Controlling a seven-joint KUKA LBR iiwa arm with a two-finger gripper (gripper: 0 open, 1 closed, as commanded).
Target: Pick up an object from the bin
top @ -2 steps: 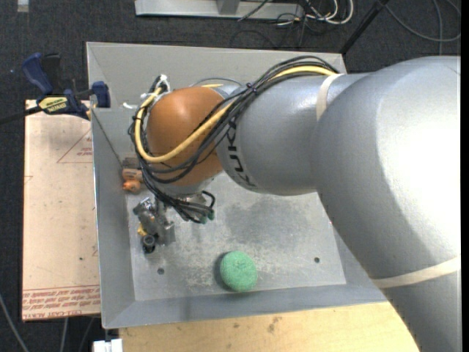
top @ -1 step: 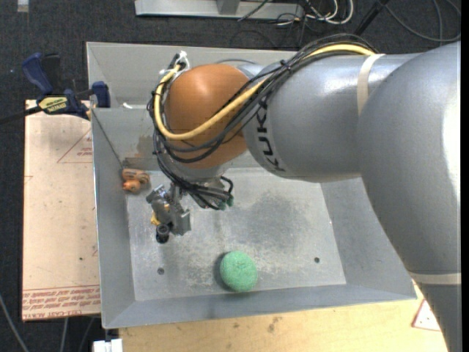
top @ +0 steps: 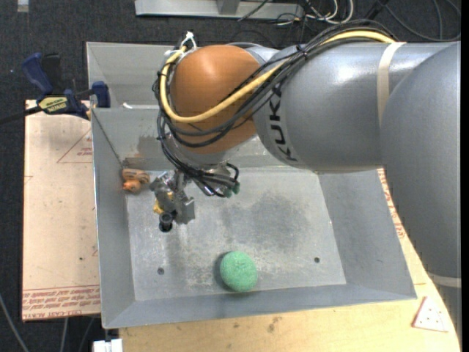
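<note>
Grey arm (top: 352, 101) with orange wrist cover (top: 212, 86) reaches in from the bin's right edge. Grey metal bin (top: 293, 226) holds two loose things, floor otherwise bare. Gripper (top: 168, 215) is down over the left half of the floor, nothing seen in it; can't tell if it's spread or pressed together. Green foam-like ball (top: 238, 271) lies at the near edge, around the middle, well apart from the gripper. Small orange-brown piece (top: 133, 180) sits by the left wall, near the gripper, not touching.

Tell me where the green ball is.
The green ball lies on the bin floor by the near wall, midway along, apart from the small orange thing at left.
</note>
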